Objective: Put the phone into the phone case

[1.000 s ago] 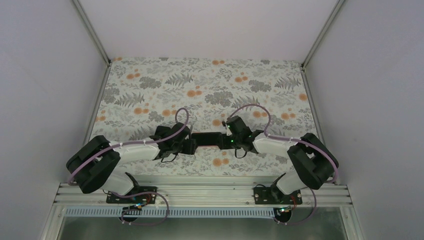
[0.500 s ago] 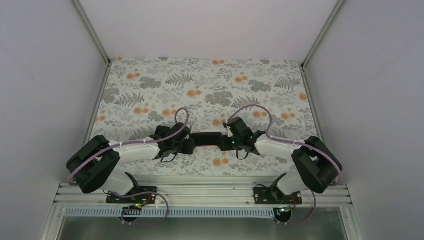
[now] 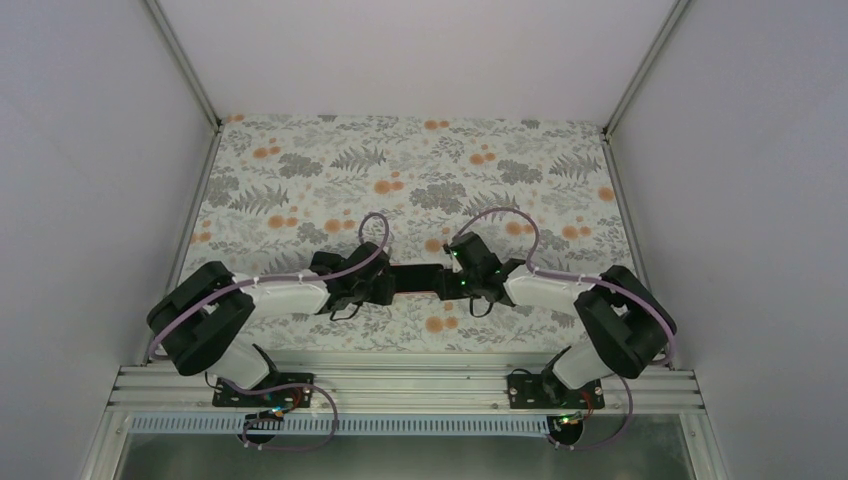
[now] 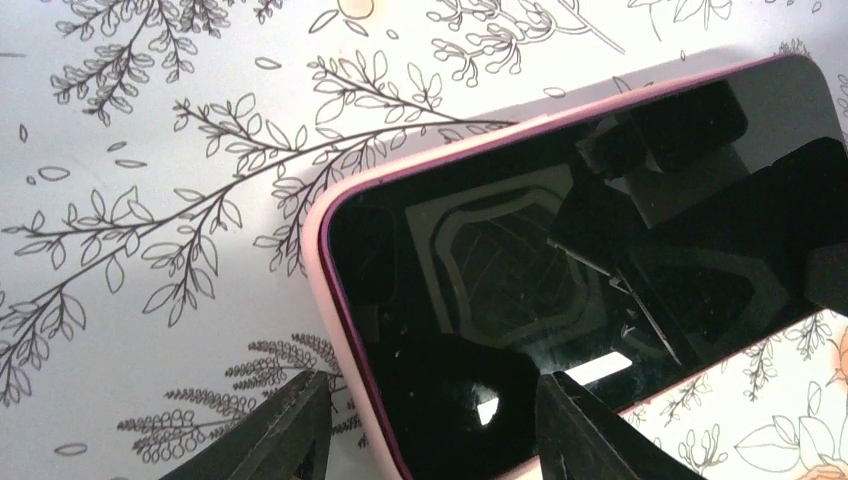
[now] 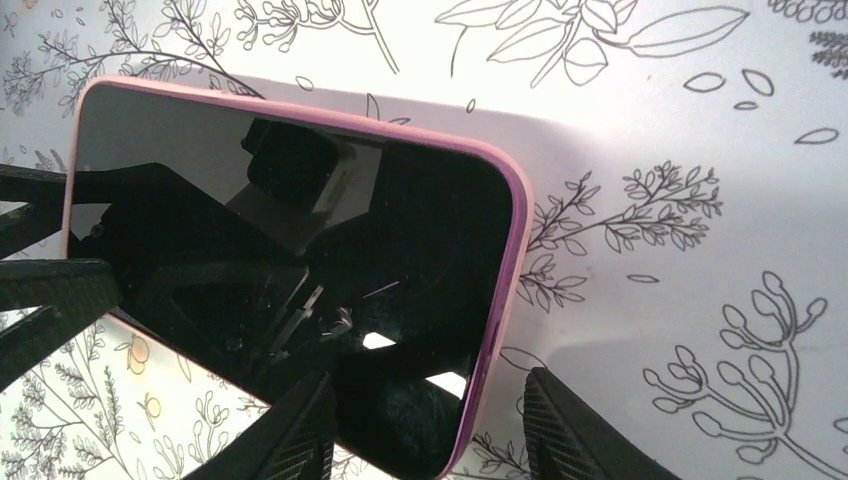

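Phone point(image 3: 417, 278) lies flat, screen up, on the floral tablecloth point(image 3: 300, 170) between my two wrists, toward the near side of the table and roughly centred. A pink phone case point(image 4: 322, 255) rims the black glass along every edge my wrist cameras show, and no corner visibly rides proud. I judge the phone already seated, or very nearly so.

What has changed in the last second is on my left side. The left arm has swung in toward the middle, so less of the phone shows between the wrists from above, and my left gripper point(image 4: 432, 400) has been narrowing. Its jaws now stand about half apart astride the phone's end corner, one finger over the cloth and the other over the glass. I cannot tell whether either one touches. My right gripper point(image 5: 428, 392) has barely moved. It is also about half apart, astride the opposite end, and grips nothing that I can see.

To me this reads as the closing stage: pressing or checking the ends, not carrying. The parts of the rim under my own fingers are hidden, so one corner could yet be unseated.
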`<action>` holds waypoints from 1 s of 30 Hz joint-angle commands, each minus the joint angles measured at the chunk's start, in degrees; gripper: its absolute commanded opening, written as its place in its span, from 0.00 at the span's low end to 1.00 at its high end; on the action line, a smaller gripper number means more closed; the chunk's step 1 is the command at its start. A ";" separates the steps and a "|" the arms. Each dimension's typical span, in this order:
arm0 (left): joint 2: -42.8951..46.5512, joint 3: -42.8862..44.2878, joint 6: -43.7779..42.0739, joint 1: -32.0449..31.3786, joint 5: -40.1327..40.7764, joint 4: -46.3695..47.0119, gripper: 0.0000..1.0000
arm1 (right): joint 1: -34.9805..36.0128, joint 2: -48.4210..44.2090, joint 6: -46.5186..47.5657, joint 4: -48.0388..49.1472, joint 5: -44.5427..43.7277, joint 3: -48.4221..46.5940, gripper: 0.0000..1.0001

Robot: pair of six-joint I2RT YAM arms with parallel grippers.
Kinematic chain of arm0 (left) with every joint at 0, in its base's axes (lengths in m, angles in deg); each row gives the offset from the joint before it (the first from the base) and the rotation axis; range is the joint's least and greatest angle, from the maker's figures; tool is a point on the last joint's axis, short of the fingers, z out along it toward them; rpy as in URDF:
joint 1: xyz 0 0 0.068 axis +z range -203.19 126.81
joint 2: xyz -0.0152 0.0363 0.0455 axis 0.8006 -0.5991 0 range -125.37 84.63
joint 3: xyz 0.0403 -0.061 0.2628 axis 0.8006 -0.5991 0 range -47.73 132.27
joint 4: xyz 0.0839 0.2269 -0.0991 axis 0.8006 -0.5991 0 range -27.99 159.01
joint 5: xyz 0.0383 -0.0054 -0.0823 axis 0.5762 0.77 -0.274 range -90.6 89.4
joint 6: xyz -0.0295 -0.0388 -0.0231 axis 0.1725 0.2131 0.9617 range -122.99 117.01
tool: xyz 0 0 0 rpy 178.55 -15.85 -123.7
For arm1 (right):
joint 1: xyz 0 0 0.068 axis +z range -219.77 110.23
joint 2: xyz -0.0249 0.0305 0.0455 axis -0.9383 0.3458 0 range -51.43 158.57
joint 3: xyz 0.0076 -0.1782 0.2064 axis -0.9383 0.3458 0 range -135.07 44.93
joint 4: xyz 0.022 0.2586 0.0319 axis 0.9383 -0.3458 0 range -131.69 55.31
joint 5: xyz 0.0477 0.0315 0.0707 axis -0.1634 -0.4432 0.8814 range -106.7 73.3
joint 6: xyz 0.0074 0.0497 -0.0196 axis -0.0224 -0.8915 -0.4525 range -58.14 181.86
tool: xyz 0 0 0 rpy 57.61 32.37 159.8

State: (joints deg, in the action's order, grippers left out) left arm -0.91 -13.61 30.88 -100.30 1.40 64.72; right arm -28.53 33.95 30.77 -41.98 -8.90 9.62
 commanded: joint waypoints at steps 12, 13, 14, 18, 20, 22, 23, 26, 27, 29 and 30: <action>-3.68 -0.20 -1.08 -0.35 6.76 -11.21 0.52 | 2.16 5.52 0.47 -8.63 -11.56 -2.49 0.45; -3.46 -0.25 -1.08 -0.35 6.59 -11.19 0.52 | 2.25 5.27 0.38 -9.17 -11.55 -2.54 0.45; -3.18 -0.18 -1.08 -0.35 6.17 -11.13 0.52 | 2.31 4.95 0.27 -9.86 -11.54 -2.61 0.45; -1.29 -0.38 -1.08 -0.35 4.13 -9.91 0.52 | 2.53 3.03 -1.06 -13.37 -11.70 -2.53 0.44; -0.81 -0.62 -1.13 -0.34 2.98 -8.80 0.52 | 2.51 1.96 -1.62 -14.99 -11.42 -2.14 0.43; -0.51 -0.74 -1.25 -0.35 1.57 -7.52 0.52 | 2.53 1.15 -2.04 -16.17 -11.06 -1.89 0.42; -0.51 -0.80 -1.26 -0.35 0.76 -6.70 0.52 | 2.54 0.84 -2.41 -16.69 -11.04 -1.87 0.41; -0.73 -0.89 -1.26 -0.37 -1.21 -4.78 0.52 | 2.52 0.71 -2.74 -17.62 -11.00 -2.20 0.38; -0.83 -0.88 -1.26 -0.35 -1.85 -4.26 0.52 | 2.53 0.98 -2.79 -17.98 -10.94 -2.46 0.35; -0.99 -0.90 -1.10 -0.35 -2.60 -3.54 0.52 | 2.55 1.80 -2.60 -18.02 -10.85 -2.74 0.29; -0.99 -0.94 -1.01 -0.35 -2.91 -3.13 0.52 | 2.54 2.45 -2.57 -17.89 -10.80 -3.02 0.26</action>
State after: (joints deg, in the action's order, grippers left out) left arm -0.78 -12.84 30.38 -100.57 2.02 62.79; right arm -26.28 33.69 28.47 -51.60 -16.12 5.53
